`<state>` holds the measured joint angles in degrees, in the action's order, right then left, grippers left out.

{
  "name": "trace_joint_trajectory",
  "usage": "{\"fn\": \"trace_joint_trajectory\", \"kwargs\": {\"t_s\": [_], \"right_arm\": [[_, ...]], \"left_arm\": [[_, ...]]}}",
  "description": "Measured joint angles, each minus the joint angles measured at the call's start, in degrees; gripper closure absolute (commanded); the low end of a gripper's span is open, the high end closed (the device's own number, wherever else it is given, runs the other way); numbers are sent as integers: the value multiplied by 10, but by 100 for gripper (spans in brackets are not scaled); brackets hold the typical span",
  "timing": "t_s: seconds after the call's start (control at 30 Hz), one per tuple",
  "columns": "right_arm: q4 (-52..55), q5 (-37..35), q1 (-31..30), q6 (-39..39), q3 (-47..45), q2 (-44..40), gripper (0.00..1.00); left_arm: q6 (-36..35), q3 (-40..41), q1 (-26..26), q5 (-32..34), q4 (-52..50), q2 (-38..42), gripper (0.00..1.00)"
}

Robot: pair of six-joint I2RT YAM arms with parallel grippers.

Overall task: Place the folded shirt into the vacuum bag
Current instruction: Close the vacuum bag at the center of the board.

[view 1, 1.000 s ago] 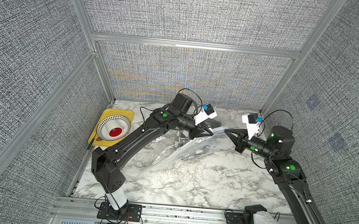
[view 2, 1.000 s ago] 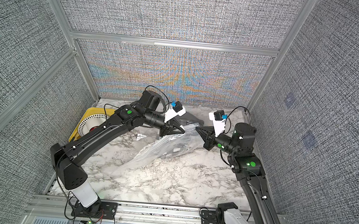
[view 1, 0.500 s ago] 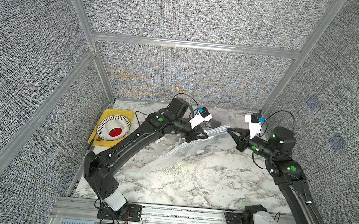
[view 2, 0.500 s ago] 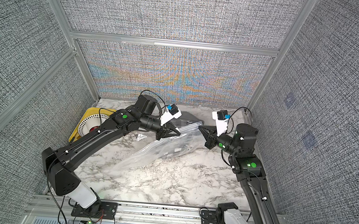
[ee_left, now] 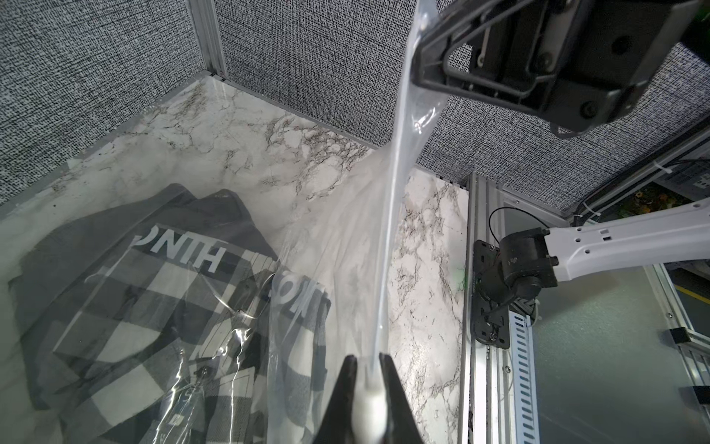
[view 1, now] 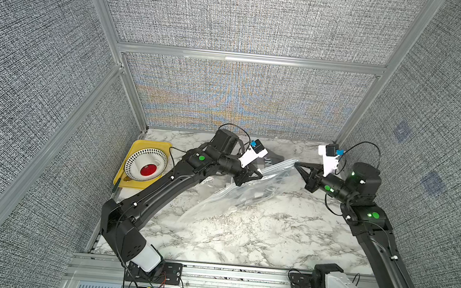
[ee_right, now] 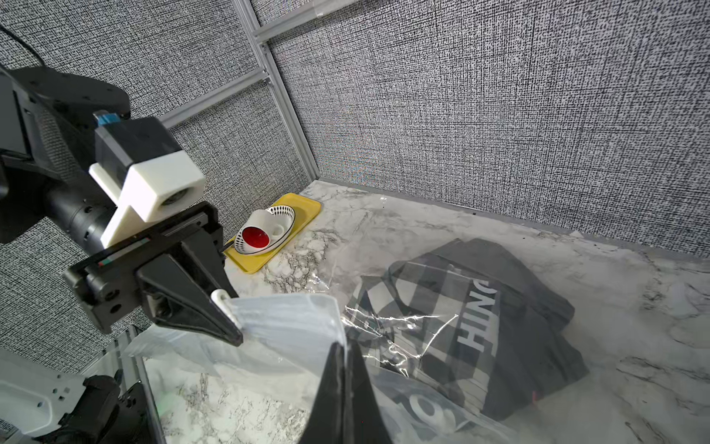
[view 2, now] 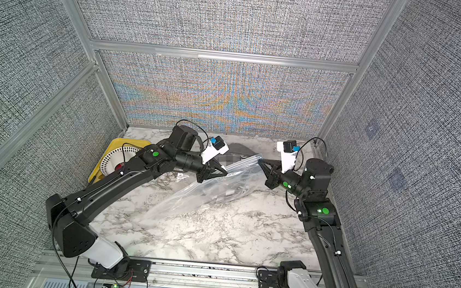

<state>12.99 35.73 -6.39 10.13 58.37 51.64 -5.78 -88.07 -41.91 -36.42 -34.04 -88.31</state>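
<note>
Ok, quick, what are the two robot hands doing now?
Left gripper: jaws shut on the bag.
Right gripper: jaws shut on the bag too.

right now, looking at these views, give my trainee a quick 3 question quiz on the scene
1. True or false: the left tool is open and empty.
2. Which tools grip the vacuum bag? A) left only B) right only C) both
3. Fill in: on the yellow tray sits a patterned ____.

Key
1. False: it pinches the bag's edge.
2. C: the right tool pinches that edge too.
3. bowl
</note>
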Motion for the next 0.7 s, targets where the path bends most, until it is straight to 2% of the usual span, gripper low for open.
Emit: {"fn": "trace_joint_trajectory", "kwargs": {"t_s": [0.7], "right_arm": [[-34, 12, 46, 21, 0, 9, 100]], "left_arm": [[19, 66, 2, 69, -11, 91, 100]]}}
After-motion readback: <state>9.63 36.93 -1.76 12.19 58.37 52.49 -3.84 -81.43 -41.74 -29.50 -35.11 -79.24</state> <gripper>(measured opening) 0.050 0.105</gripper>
